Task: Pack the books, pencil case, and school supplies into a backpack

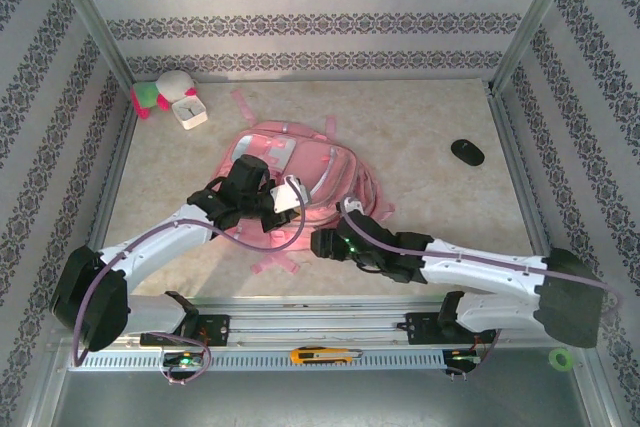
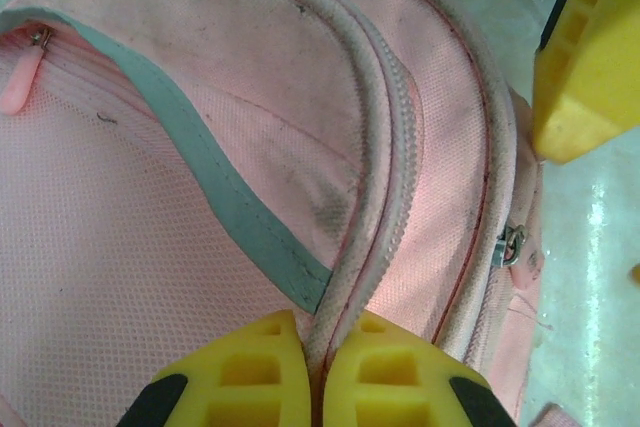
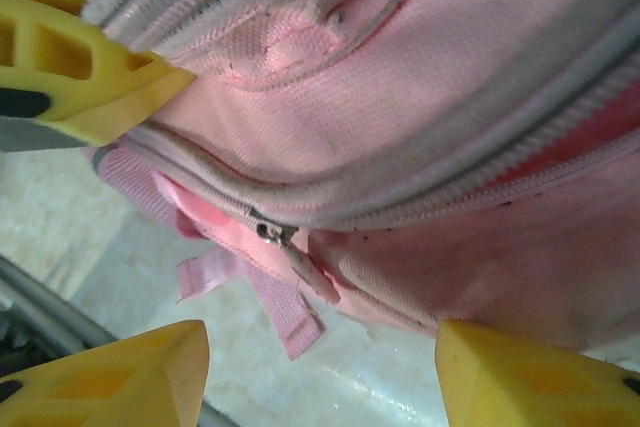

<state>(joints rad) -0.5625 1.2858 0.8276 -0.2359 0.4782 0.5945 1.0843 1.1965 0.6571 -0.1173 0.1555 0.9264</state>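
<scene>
Your backpack (image 1: pixel 300 172) is soft pink woven fabric, rounded, with ribbed zip tracks and grey trim, lying flat on the marbled table (image 1: pixel 430 117). Your left gripper (image 2: pixel 318 377) is pinched tight on a raised zip seam. Your right gripper (image 3: pixel 322 337) stands with jaws apart at the backpack's edge, near a metal zip pull (image 3: pixel 270 232).

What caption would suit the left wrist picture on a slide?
Left end effector shut, pinching the raised zipper seam of the pink backpack.
</scene>
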